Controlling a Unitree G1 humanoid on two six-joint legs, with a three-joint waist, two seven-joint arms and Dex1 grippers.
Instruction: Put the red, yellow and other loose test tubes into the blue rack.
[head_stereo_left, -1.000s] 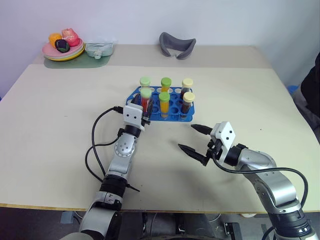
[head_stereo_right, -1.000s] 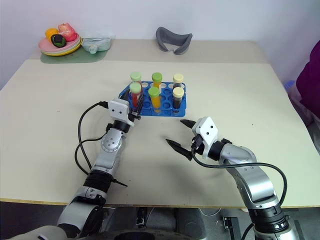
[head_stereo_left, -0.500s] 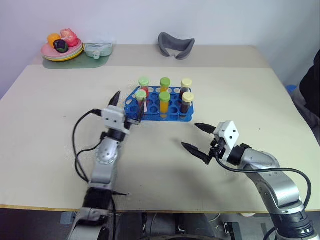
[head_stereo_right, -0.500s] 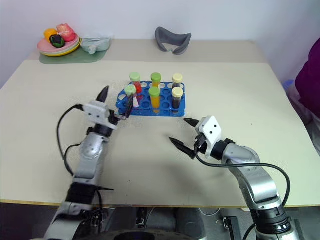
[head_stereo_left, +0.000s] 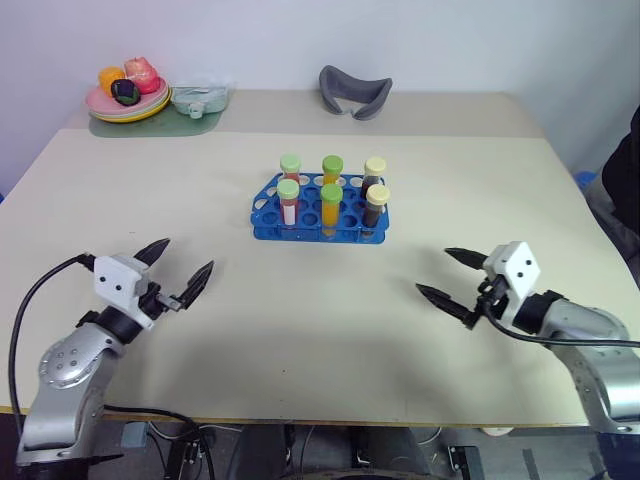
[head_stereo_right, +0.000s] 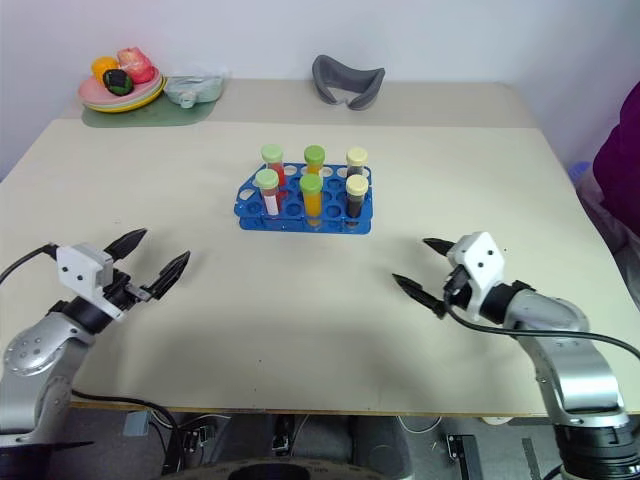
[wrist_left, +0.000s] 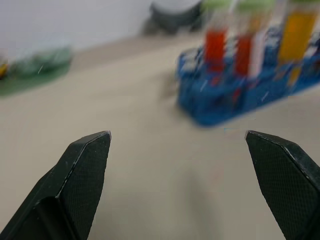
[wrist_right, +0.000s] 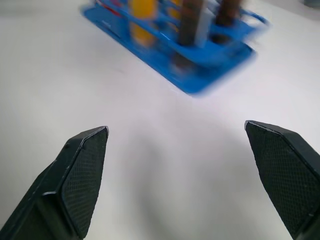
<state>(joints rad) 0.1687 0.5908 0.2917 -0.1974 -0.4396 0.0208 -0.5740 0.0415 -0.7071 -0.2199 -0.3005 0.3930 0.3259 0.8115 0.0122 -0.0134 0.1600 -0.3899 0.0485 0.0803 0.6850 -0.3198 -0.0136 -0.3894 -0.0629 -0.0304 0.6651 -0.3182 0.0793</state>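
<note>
Six capped tubes (head_stereo_left: 330, 189) stand upright in the blue rack (head_stereo_left: 318, 222) at mid-table, and no tube lies loose on the table, so the task looks finished. Left gripper (head_stereo_left: 177, 274) and right gripper (head_stereo_left: 450, 276) hang released and empty, well apart on the near left and near right.

The blue rack (head_stereo_left: 318, 208) sits in the middle of the beige table (head_stereo_left: 300, 330) with six capped tubes (head_stereo_left: 331, 200) standing upright in it: red, orange and dark brown ones in two rows. Well in front of the rack and off to its left, the left gripper (head_stereo_left: 180, 272) hovers with its fingers spread and empty. Well off to the rack's front right, the right gripper (head_stereo_left: 448, 275) is likewise spread wide, holding nothing. Far behind the rack, a grey curved object (head_stereo_left: 354, 90) lies near the wall, and a plate of toy food (head_stereo_left: 125, 95) sits at the back left corner.
</note>
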